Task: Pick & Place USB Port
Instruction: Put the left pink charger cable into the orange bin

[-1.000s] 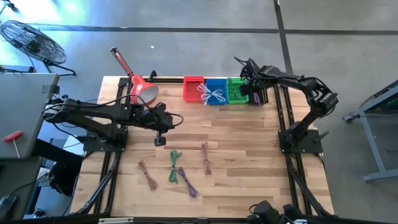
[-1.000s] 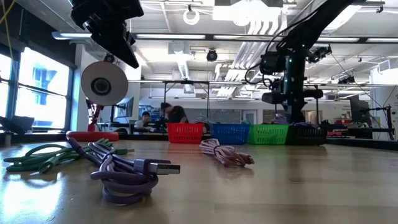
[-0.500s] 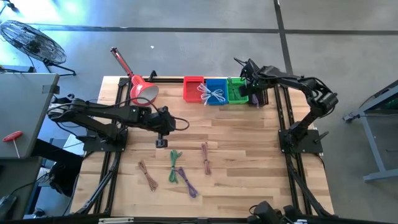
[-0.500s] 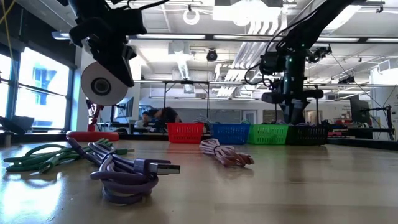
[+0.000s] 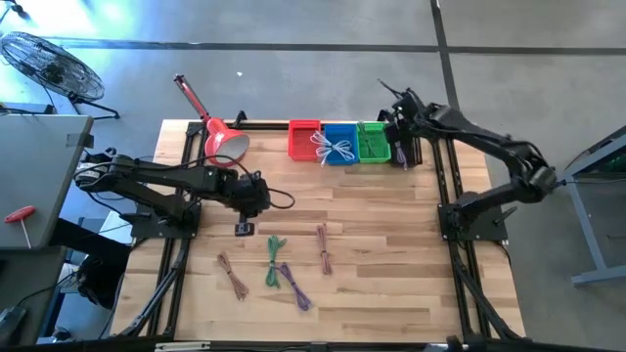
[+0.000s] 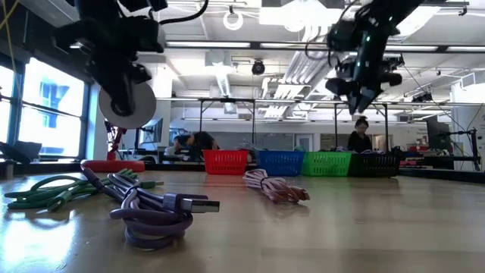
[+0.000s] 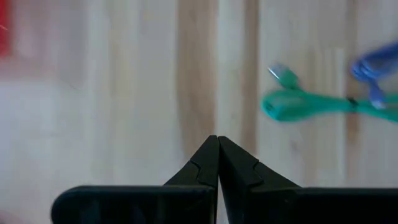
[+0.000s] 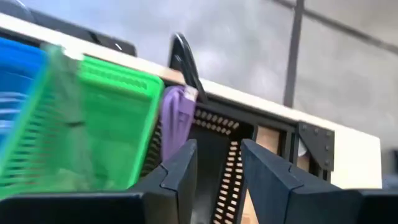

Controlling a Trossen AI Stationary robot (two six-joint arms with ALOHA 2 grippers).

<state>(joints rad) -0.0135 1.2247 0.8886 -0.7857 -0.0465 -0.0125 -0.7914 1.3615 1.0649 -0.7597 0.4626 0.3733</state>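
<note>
Several coiled USB cables lie on the wooden table: a green one (image 5: 275, 259), a purple one (image 5: 294, 286), a pink one (image 5: 323, 245) and a brown one (image 5: 233, 274). My left gripper (image 5: 243, 228) is shut, nothing in it, and hovers just to the far left of the green cable (image 7: 311, 104). My right gripper (image 8: 217, 163) stands open and empty, high above the black basket (image 5: 409, 153) at the right end of the basket row. Another purple cable (image 8: 177, 119) hangs over that basket's rim.
Red (image 5: 304, 139), blue (image 5: 339, 144) and green (image 5: 373, 143) baskets stand in a row at the far edge; a white cable lies in the blue one. A red desk lamp (image 5: 223, 142) stands at the far left. People show in the room behind (image 6: 361, 136).
My right gripper has risen out of the black basket to well above it, leaving the purple cable behind on the basket. My left gripper, still shut, has drifted a little toward the near edge and the table's left.
</note>
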